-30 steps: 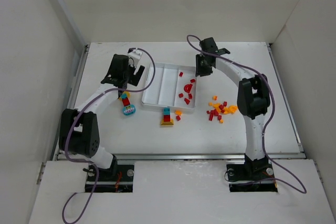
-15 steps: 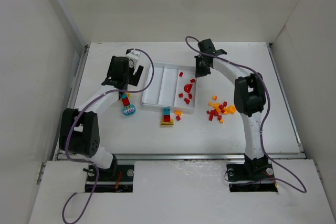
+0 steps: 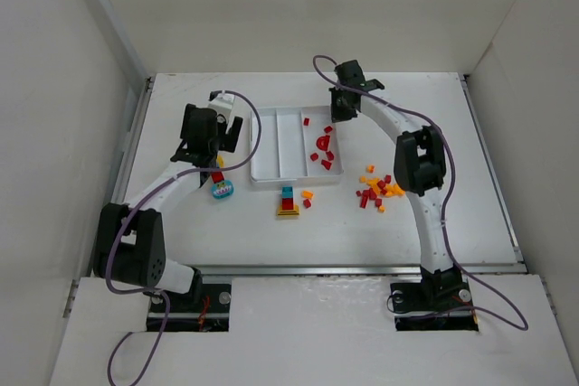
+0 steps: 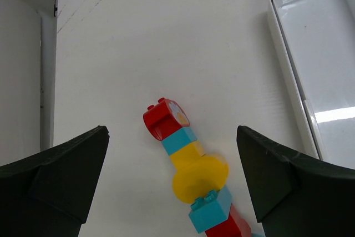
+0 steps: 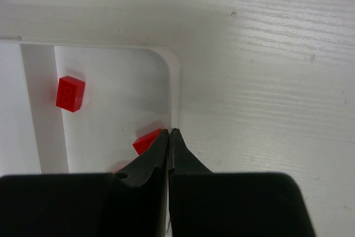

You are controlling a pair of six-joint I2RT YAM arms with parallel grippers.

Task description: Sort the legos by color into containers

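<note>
Your right hand (image 5: 169, 132) is pinched fully shut, holding no brick, its tips at the tray (image 5: 174, 81) on its right rim near the far corner, beside red legos (image 5: 70, 93) in the right compartment; your left hand (image 4: 172, 134) hangs wide open and empty over a stacked multicolour clump (image 4: 191, 178) on the counter (image 4: 166, 37), left of the tray. The bricks look light, rigid and slick: pinch squarely across flat sides, and expect the clump to resist pulling apart.

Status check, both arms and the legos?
Left jaws open above mixed lego stack. Right jaws shut at tray rim. Reds in right compartment; loose bricks on table.
</note>
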